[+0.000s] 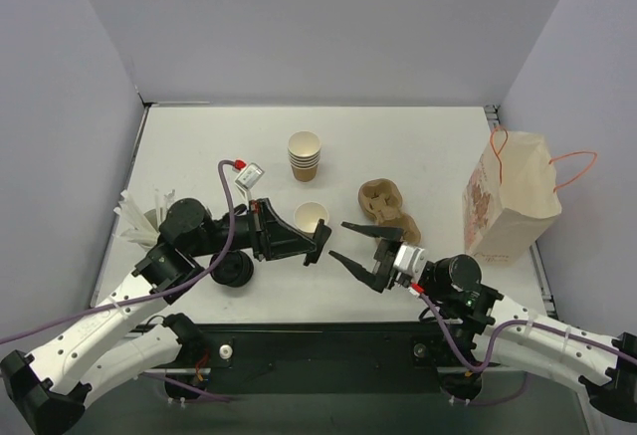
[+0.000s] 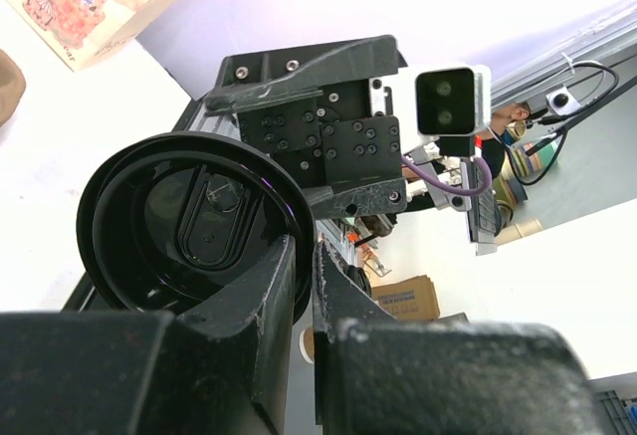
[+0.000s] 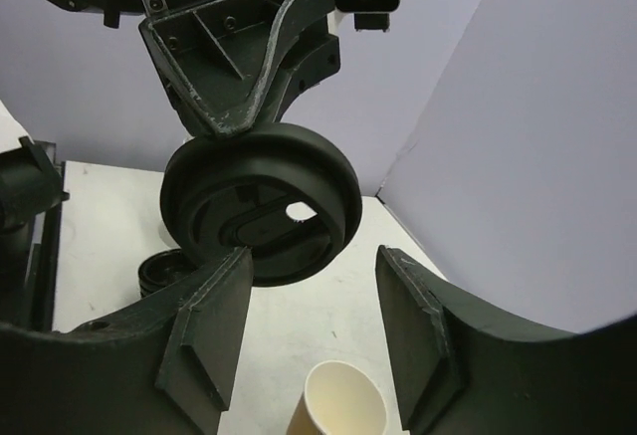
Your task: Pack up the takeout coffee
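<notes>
Near table centre, left gripper (image 1: 317,243) clamped on black lid (image 2: 189,226) by its rim, lid up on edge, facing right gripper (image 1: 338,240), fingers apart, just short of lid. Tan cup (image 1: 312,216) upright, lidless, on table just behind left fingertips.

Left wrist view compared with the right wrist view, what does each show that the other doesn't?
Only the left wrist view shows the printed paper bag in its top corner and the right arm's wrist camera facing it. Only the right wrist view shows the open tan cup on the table, a stack of black lids farther back, and the right end effector open. Both show the black lid pinched at its rim by the left end effector.
</notes>
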Tool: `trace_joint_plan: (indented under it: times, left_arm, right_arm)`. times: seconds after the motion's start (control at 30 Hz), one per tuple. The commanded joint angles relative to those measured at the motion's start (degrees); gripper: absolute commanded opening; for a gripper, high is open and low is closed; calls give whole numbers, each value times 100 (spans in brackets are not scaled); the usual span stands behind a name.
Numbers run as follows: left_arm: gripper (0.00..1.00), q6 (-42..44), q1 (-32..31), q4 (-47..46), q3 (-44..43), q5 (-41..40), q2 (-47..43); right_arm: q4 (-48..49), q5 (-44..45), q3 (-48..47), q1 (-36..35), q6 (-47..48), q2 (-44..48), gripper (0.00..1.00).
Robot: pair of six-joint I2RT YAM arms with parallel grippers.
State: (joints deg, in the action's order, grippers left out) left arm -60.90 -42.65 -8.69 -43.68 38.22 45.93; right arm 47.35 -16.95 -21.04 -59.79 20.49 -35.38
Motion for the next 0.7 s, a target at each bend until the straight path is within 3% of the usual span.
trace_joint_plan:
  times: [0.0, 0.67]
  left_arm:
    - [2, -106, 20, -159, 131, 63, 38]
    - [1, -484, 20, -634, 334, 283, 118]
  right_arm:
    - [283, 157, -269, -103, 596, 31, 50]
    - [-86, 421, -471, -446, 1229, -303, 32]
